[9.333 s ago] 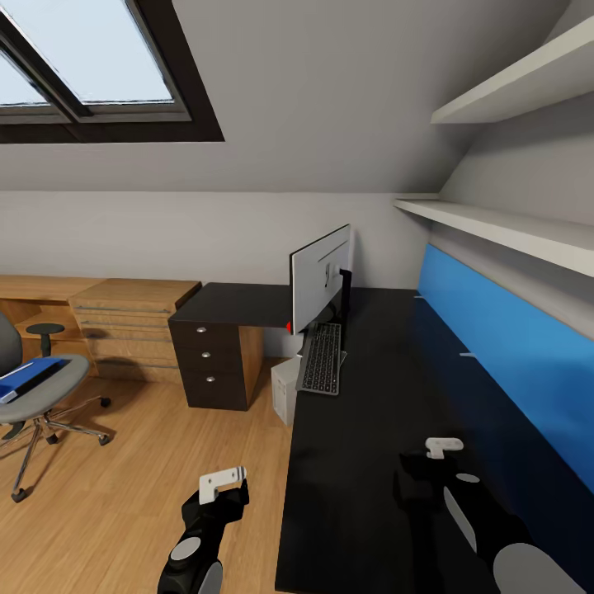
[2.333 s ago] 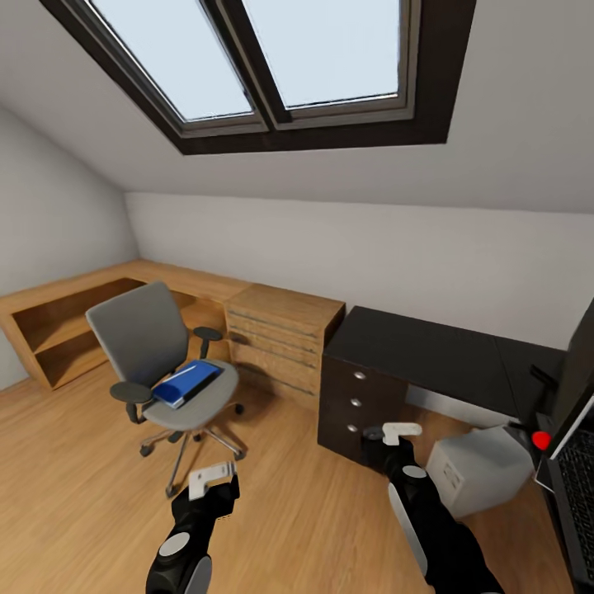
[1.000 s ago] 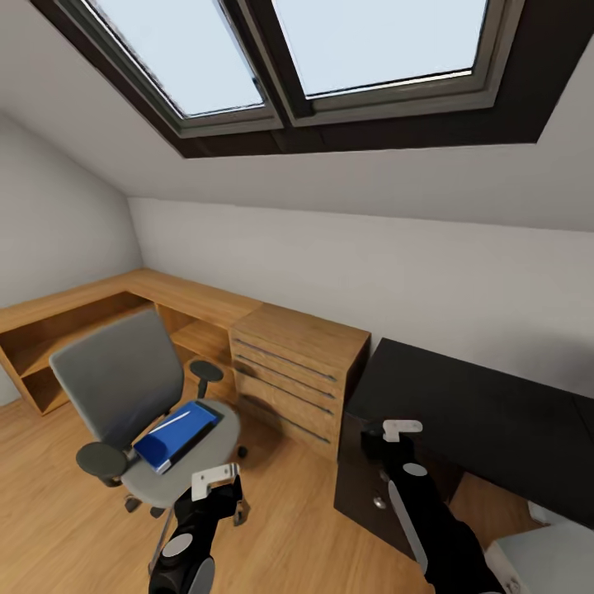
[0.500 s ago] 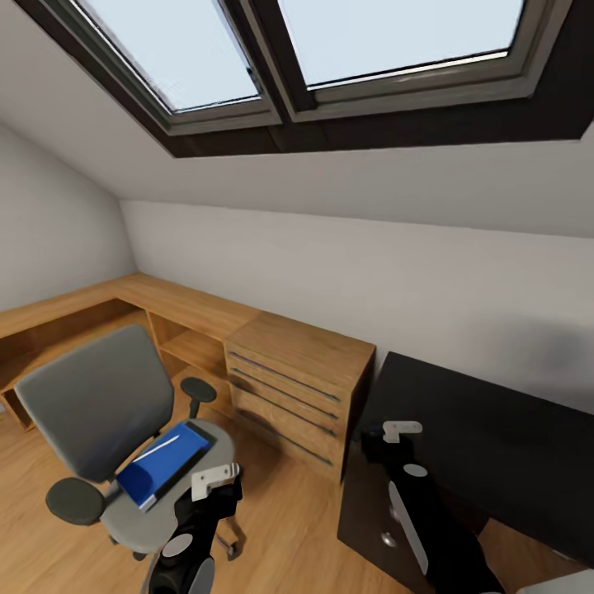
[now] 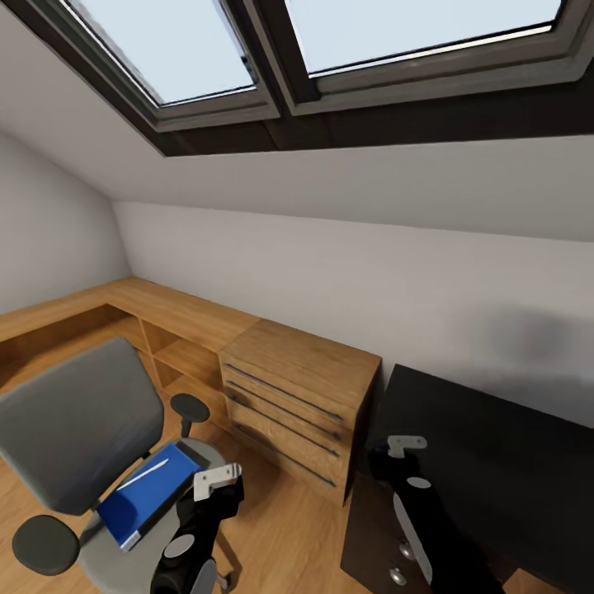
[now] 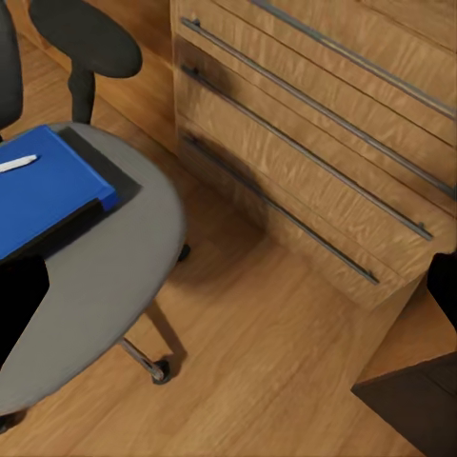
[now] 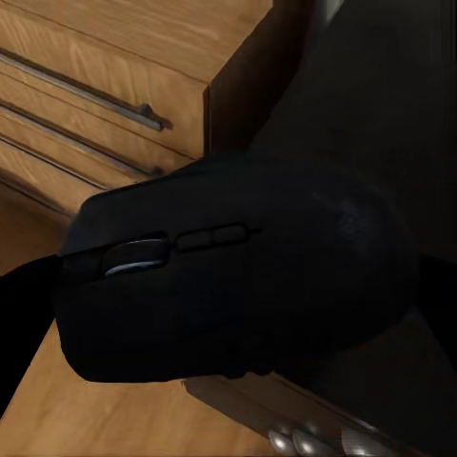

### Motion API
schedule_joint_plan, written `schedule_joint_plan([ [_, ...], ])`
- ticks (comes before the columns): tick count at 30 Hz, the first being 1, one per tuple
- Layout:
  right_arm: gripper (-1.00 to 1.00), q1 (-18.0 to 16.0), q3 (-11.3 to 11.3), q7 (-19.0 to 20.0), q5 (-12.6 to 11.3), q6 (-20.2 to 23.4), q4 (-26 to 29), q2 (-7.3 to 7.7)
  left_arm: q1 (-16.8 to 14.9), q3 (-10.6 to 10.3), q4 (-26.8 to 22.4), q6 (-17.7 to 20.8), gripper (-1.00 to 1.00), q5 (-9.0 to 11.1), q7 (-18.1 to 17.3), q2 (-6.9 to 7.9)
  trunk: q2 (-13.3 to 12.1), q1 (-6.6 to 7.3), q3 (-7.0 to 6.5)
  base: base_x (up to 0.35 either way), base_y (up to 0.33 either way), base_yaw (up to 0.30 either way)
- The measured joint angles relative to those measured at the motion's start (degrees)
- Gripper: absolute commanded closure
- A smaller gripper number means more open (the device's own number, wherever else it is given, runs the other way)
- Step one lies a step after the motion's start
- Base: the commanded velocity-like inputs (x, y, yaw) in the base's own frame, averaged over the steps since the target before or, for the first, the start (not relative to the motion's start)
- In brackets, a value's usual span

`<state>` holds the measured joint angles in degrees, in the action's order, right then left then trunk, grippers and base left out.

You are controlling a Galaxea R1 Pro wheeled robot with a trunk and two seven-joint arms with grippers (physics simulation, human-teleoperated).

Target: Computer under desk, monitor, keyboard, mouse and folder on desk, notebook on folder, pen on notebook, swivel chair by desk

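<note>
My right gripper [image 5: 399, 446] pinches the mouse [image 7: 228, 276]; left one [image 5: 216, 481] is open and empty; I should reach slowly for the folder [image 5: 142, 500], lower left

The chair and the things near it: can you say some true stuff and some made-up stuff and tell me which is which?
1. The blue folder lies on the swivel chair seat. True.
2. The oak drawers have round knobs. False: they have long bar handles.
3. The right hand holds the mouse. True.
4. The left hand grips the folder. False: it is open, holding nothing.
5. A pale pen lies on the folder. True.
</note>
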<state>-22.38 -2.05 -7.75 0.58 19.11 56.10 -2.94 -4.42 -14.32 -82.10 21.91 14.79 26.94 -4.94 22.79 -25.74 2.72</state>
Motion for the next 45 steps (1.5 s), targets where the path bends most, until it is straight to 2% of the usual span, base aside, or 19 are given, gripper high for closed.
schedule_joint_plan([
  [3,1.0,-0.23,1.12,-0.06,-0.06,-0.19,-3.31,0.66,0.0,-0.87,0.0,-0.04,-1.0,-0.01,0.0,0.05,-0.01,-0.01,0.0,0.005,0.0,0.0],
  [10,1.0,-0.98,1.53,-0.11,-0.08,-3.57,-9.32,1.5,0.0,-1.62,0.0,-0.22,-1.0,-0.03,0.0,0.09,-0.01,-0.01,0.0,0.001,-0.059,0.0],
  [19,1.0,-1.47,1.64,-0.11,-0.11,-4.27,-10.81,1.72,0.0,-1.67,-0.07,-0.25,-1.0,-0.02,0.0,0.12,0.0,0.0,0.0,0.022,-0.017,0.0],
  [27,1.0,-1.84,1.64,-0.11,-0.13,-5.64,-12.71,1.72,0.0,-1.67,-0.08,-0.43,-1.0,-0.01,0.0,0.17,0.0,0.02,0.0,0.272,0.0,0.0],
  [30,1.0,-3.39,1.64,-0.11,-0.15,-6.76,-15.8,1.77,0.0,-1.67,-0.08,-0.44,-1.0,-0.01,0.0,0.18,0.0,0.02,0.0,0.316,-0.028,0.0],
  [37,1.0,-10.99,1.65,-0.12,-0.19,-14.33,-31.82,2.69,0.0,-2.01,-0.32,-0.25,-1.0,-0.01,0.0,0.15,-0.01,-0.01,0.0,0.133,-0.045,0.0],
  [45,1.0,-12.58,1.69,-0.32,-0.22,-15.16,-35.2,3.19,0.0,-2.81,-0.51,-0.32,-1.0,-0.01,0.0,0.18,0.0,-0.01,0.0,0.004,-0.002,0.0],
])
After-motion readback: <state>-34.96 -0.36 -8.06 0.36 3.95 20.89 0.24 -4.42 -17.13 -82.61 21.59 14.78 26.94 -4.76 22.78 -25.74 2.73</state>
